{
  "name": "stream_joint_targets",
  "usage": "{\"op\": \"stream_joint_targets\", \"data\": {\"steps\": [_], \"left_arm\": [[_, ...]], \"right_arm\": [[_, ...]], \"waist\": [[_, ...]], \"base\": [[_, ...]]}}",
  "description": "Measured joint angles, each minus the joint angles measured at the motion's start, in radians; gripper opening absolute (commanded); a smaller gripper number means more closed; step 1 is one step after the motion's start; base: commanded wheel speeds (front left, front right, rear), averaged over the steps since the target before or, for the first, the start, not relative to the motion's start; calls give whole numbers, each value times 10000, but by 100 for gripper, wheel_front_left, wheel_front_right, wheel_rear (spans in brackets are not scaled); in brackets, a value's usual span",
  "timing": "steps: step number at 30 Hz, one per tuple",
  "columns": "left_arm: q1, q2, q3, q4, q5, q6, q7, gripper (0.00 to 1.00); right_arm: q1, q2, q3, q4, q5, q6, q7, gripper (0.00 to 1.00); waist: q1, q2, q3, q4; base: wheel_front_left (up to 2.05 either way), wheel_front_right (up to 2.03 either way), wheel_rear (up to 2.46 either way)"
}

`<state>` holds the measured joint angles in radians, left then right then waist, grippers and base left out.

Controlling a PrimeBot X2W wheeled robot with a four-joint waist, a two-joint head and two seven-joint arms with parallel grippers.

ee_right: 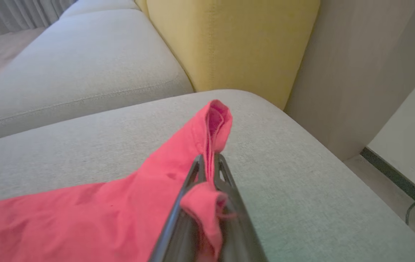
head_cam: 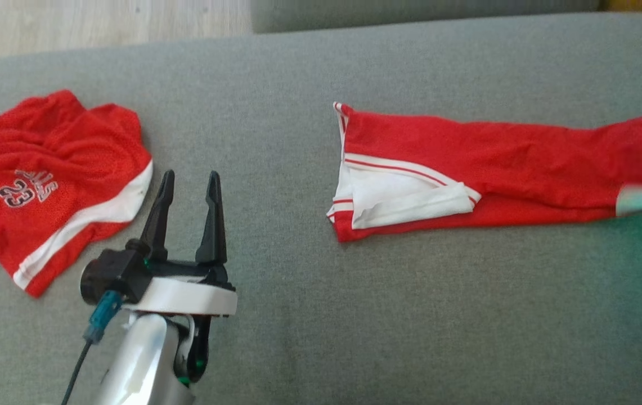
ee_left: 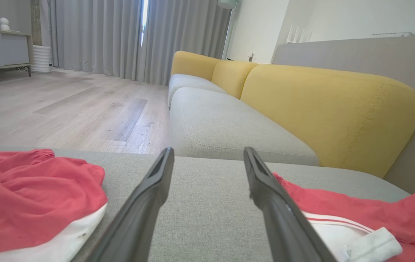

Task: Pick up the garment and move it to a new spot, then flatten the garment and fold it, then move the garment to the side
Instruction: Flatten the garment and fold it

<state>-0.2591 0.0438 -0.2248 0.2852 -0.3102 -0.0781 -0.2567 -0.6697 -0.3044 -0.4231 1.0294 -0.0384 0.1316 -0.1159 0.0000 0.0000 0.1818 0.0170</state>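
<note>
Reads as a living room in a home. Told by a long sofa point(ee_left: 229, 120) with grey seat cushions and mustard-yellow backs point(ee_left: 323, 109). Beyond the sofa's far end, floor-length grey curtains point(ee_left: 102, 36) with a slit of daylight. Along the sofa's front, pale wood-plank floor point(ee_left: 65, 109); across that floor from the sofa, a low grey sideboard point(ee_left: 0, 51) with a small white ornament point(ee_left: 4, 24) on top. Behind the sofa, a grey-beige half-height partition.

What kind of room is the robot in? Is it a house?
Most likely a living room in a home: a grey fabric sofa with rounded yellow back cushions, long grey curtains and a pale wooden plank floor.
</note>
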Motion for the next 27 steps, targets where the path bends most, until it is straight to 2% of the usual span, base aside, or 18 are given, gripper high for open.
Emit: {"op": "stream_joint_targets", "data": {"steps": [7, 16, 20, 23, 27], "left_arm": [[360, 0, 40, 8, 0, 75, 0, 100], [662, 4, 140, 0, -88, 92, 0, 100], [661, 4, 201, -44, -88, 134, 0, 100], [655, 6, 174, -48, -102, 132, 0, 100], [635, 6, 6, -52, -161, 130, 0, 100]], "right_arm": [[-4, 861, 1570, -150, 466, 0, -88, 0], [40, 2052, 4019, -1346, 1804, 0, 40, 0], [257, 2332, 5139, -1983, 2533, 0, 330, 0], [436, 2351, 5657, -2121, 2886, 0, 385, 0], [606, 2360, 6780, -2376, 3912, 0, 431, 0]], "waist": [[-1, 0, -775, 42], [-1, 0, -1302, 409], [-1, 0, -1319, 668], [0, 0, -1242, 848], [1, 0, -1048, 1107]], "base": [[0, 0, 0], [0, 0, 0], [0, 0, 0], [0, 0, 0], [0, 0, 0]]}}
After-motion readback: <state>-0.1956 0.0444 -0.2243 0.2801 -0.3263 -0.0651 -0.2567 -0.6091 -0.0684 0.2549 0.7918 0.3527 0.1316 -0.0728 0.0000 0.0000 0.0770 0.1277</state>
